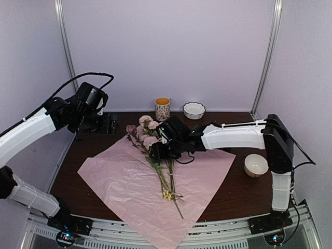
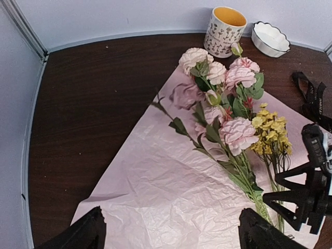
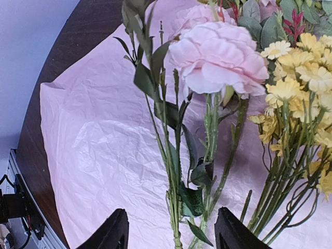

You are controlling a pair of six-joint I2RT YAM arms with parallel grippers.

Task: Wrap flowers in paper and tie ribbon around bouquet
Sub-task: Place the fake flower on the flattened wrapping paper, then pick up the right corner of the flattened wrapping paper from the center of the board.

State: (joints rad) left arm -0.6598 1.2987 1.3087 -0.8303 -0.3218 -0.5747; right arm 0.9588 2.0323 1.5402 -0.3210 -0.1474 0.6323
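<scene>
On the paper (image 1: pixel 119 181) lie the flowers (image 3: pixel 218 57), and the right gripper (image 3: pixel 174 233) stands open astride their stems, not pinching them. Farther back on the left, the left gripper (image 2: pixel 174 236) hangs with fingers spread wide, holding nothing. Only its wrist view shows the ribbon (image 2: pixel 311 96), on the table (image 2: pixel 93 104) right of the blooms.

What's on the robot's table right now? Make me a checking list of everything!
Surface: dark wooden table, partly under the paper.
Job's things: paper spread flat; flowers lying on it, not wrapped; ribbon loose beside the flowers.
Clutter: mug and white bowl at the back; second bowl on the right.
Grippers: left gripper open above the paper; right gripper open, stems between its fingers.
Cables: black cable looping over the left arm.
Surroundings: pale walls, metal posts.
</scene>
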